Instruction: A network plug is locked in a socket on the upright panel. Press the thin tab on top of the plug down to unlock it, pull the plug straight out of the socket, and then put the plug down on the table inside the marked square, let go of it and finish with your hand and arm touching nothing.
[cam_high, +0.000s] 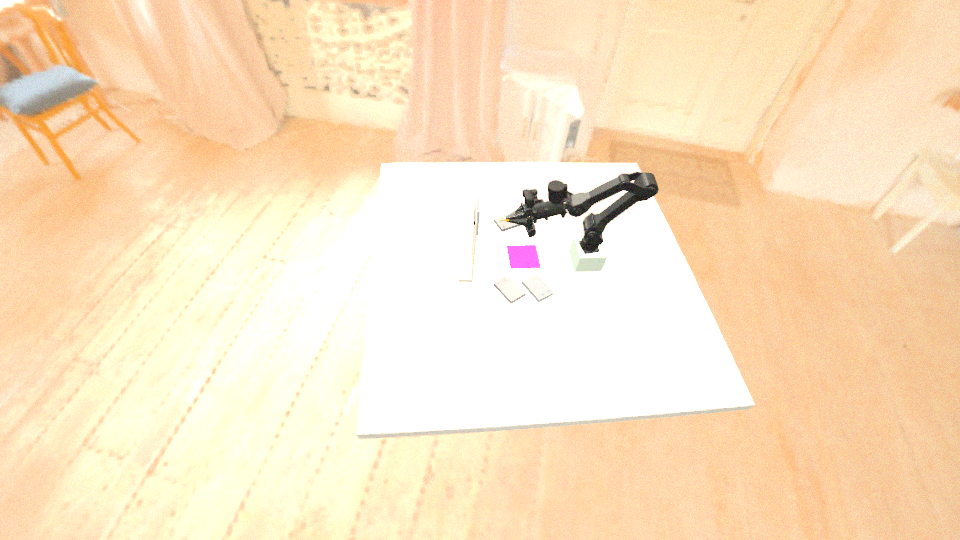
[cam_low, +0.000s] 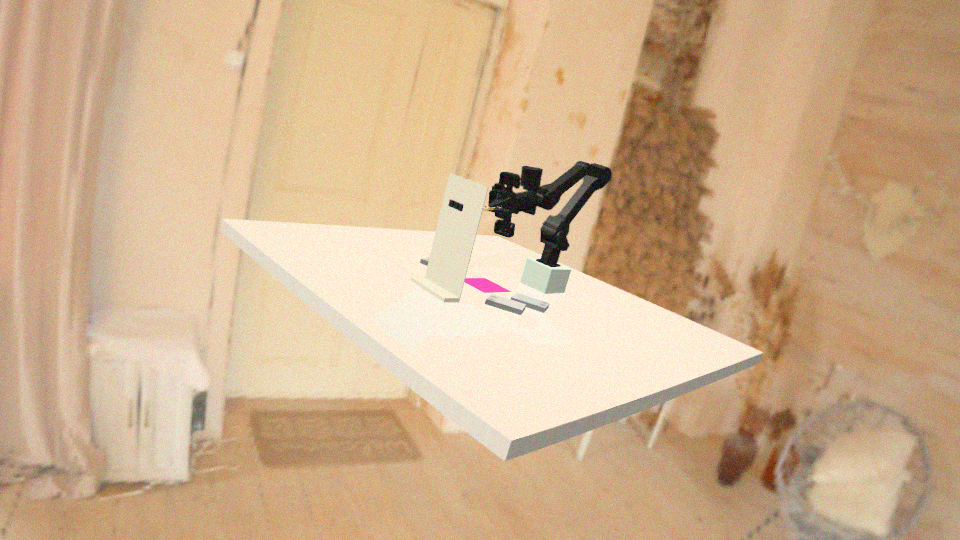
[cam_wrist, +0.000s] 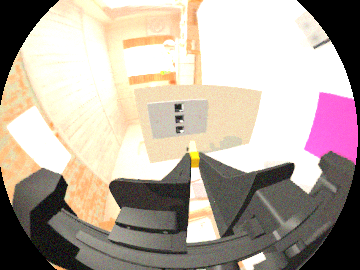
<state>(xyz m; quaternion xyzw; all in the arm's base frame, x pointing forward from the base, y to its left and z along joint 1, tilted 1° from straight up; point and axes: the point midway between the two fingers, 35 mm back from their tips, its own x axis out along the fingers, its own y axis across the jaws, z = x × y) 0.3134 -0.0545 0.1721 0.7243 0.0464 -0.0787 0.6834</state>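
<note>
The plug (cam_high: 506, 219) (cam_low: 489, 208) (cam_wrist: 194, 159) has a yellow body and a pale front end. My gripper (cam_high: 512, 219) (cam_low: 493, 205) (cam_wrist: 193, 156) is shut on it, in the air on the arm's side of the panel. The upright panel (cam_high: 473, 251) (cam_low: 459, 238) (cam_wrist: 232, 115) carries a grey plate (cam_wrist: 162, 120) with three dark sockets, all empty. The plug's pale end points toward the panel and sits below the sockets in the wrist view. Its tab is too small to make out. The magenta square (cam_high: 523, 256) (cam_low: 488, 285) (cam_wrist: 336, 125) lies flat on the table, with nothing on it.
Two flat grey boxes (cam_high: 509, 288) (cam_low: 504, 304) lie side by side in front of the square. A third flat box (cam_high: 502, 225) (cam_low: 424, 261) lies below the gripper, near the panel. The arm stands on a pale green block (cam_high: 588, 261) (cam_low: 545, 276).
</note>
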